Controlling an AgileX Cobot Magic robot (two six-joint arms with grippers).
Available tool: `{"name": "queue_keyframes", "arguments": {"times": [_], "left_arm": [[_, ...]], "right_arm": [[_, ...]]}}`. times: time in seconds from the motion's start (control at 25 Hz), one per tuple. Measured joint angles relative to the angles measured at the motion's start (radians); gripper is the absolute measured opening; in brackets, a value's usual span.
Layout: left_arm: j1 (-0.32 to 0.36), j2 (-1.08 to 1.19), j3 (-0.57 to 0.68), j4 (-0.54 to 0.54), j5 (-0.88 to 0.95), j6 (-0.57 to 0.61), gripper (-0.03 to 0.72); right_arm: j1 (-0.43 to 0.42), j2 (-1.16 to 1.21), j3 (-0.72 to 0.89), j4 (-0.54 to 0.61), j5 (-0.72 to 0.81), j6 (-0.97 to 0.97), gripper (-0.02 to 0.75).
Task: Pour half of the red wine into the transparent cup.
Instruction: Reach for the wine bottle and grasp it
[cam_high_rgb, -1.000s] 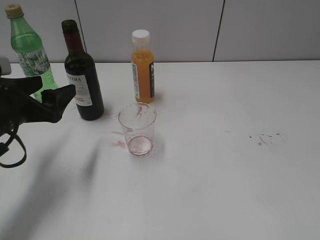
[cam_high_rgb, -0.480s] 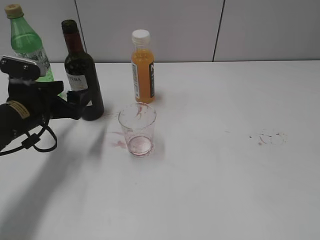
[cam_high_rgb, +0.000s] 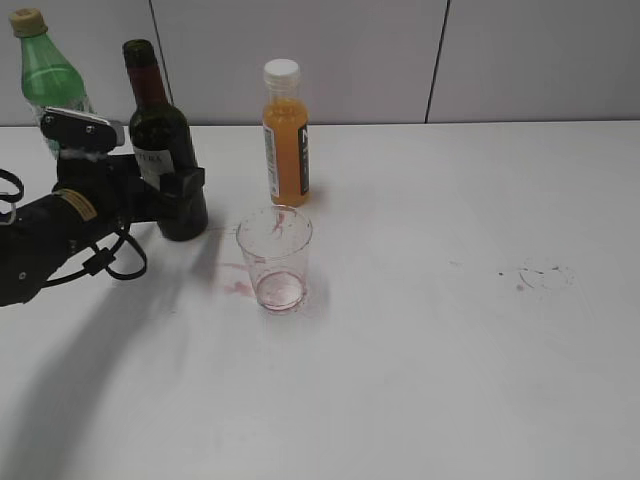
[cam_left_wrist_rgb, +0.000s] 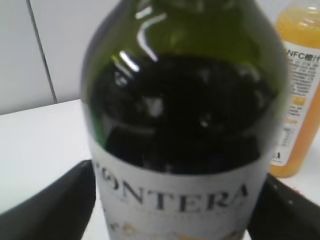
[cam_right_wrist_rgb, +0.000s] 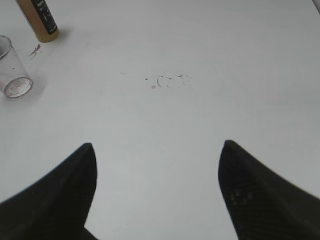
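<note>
At the far left of the white tabletop (cam_high_rgb: 450, 380) stands a green plastic bottle (cam_high_rgb: 45, 75) with a tan cap, back by the wall. Just right of it is the dark wine bottle (cam_high_rgb: 165, 150), standing upright with its top off and a white label on its front. The red wine (cam_left_wrist_rgb: 185, 115) is inside this bottle, dark behind the green glass above the label. The left hand (cam_high_rgb: 165, 195) reaches in from the left at the bottle's lower half, with one black finger (cam_high_rgb: 187, 187) in front of the bottle; the other finger is hidden in this view. In the left wrist view the bottle fills the space between the two fingers, one at each bottom corner, but it is hard to tell if they press on the glass. Right of the wine bottle and nearer is the transparent cup (cam_high_rgb: 274, 258), a small clear cup standing upright with a bit of red at its bottom. A pink stain (cam_high_rgb: 238, 288) lies on the tabletop just left of the cup. Behind the cup, farther back, stands an orange juice bottle (cam_high_rgb: 285, 135) with a white cap. Well to the right are a few small dark marks (cam_high_rgb: 540, 275) on the tabletop. The right hand (cam_right_wrist_rgb: 157, 195) hangs above the bare tabletop with its two black fingers spread wide and nothing between them.
</note>
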Motion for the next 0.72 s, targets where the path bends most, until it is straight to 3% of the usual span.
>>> {"name": "queue_keyframes", "arguments": {"times": [0.48,0.72], "left_arm": [[0.0,0.111,-0.147,0.007,0.01,0.0,0.657],[0.001,0.114,-0.151,0.008,0.01,0.0,0.54]], "right_arm": [[0.0,0.0,0.0,0.0,0.0,0.0,0.571],[0.0,0.0,0.0,0.0,0.0,0.0,0.571]]}}
